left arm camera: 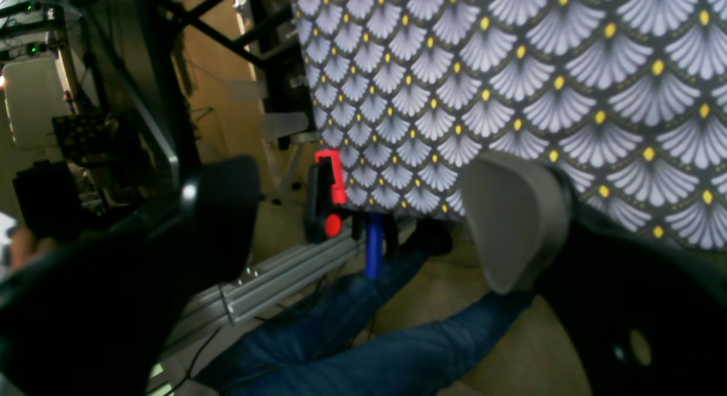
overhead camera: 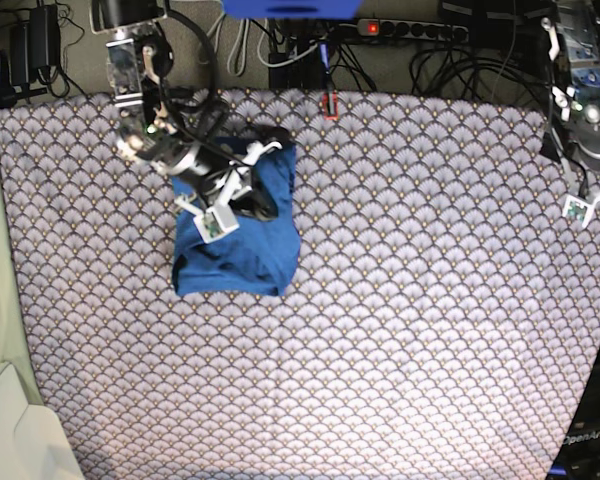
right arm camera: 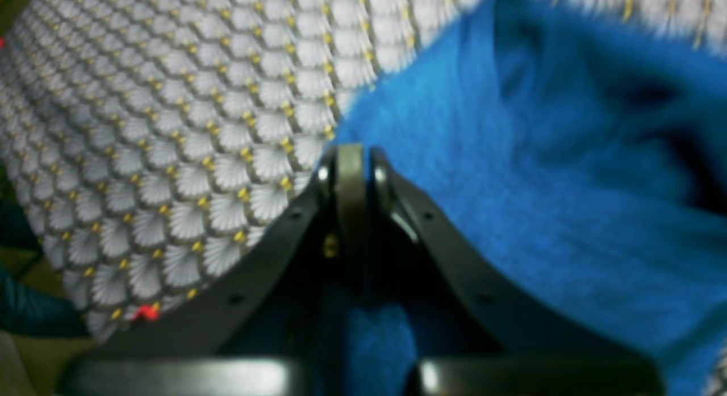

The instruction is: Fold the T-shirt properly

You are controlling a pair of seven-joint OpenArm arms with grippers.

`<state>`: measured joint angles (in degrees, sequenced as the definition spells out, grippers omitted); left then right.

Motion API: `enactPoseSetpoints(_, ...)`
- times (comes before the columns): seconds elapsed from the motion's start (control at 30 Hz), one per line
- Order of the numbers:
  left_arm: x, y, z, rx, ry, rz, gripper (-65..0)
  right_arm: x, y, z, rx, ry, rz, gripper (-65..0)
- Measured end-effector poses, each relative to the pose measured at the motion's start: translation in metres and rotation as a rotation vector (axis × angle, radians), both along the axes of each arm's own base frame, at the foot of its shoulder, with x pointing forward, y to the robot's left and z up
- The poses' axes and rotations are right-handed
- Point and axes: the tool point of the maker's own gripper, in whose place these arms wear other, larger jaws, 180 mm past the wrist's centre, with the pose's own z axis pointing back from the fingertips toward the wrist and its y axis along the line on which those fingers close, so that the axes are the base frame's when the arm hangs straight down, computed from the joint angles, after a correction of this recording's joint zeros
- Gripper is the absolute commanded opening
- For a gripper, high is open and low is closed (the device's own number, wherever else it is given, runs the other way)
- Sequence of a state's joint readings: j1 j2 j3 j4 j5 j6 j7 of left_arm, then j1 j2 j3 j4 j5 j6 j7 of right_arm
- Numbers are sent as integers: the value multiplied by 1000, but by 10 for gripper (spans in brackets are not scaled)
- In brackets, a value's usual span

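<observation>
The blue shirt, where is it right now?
In the base view, the soft medium-blue knit T-shirt lies folded into a rough rectangle on the upper left of the scallop-patterned grey-white table cloth, under the right gripper, which is shut on its fabric.

- Tablecloth [overhead camera: 400,300]: grey-white scallop pattern with yellow dots, filling most of the base view.
- Red clamp [left arm camera: 331,186]: at the cloth's edge, centre of the left wrist view, with a black body and a red round knob.
- Blue handle [left arm camera: 374,251]: just below the clamp, upright.
- Aluminium rail [left arm camera: 284,276]: runs diagonally across lower centre of the left wrist view.
- Legs in jeans [left arm camera: 363,339]: along the bottom of the left wrist view, on a tan floor.
- Power strip [overhead camera: 405,28]: top of the base view, red light lit, among black cables.
- White bin [overhead camera: 15,430]: lower left corner of the base view.
</observation>
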<state>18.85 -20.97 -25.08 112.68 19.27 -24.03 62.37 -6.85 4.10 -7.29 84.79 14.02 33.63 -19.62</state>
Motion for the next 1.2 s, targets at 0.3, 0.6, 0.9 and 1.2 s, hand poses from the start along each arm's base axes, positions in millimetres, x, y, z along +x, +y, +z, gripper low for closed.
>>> enactPoseSetpoints(0.3,-1,0,0,1,3,2,-79,1,-4,-29,187,12,-104,-647)
enactPoseSetpoints(0.6,0,-1,0,-1,0,-3,-80,-32,-12,10,50,-67,-33,-647)
enactPoseSetpoints(0.9,-25,-9,-15,-135,89,-44,-550,-61,-56,68,-64,-146,-121,-647)
enactPoseSetpoints(1.2,-82,-47,-67,-255,250,-59,-648,-130,-124,38,-146,14,-329,-650)
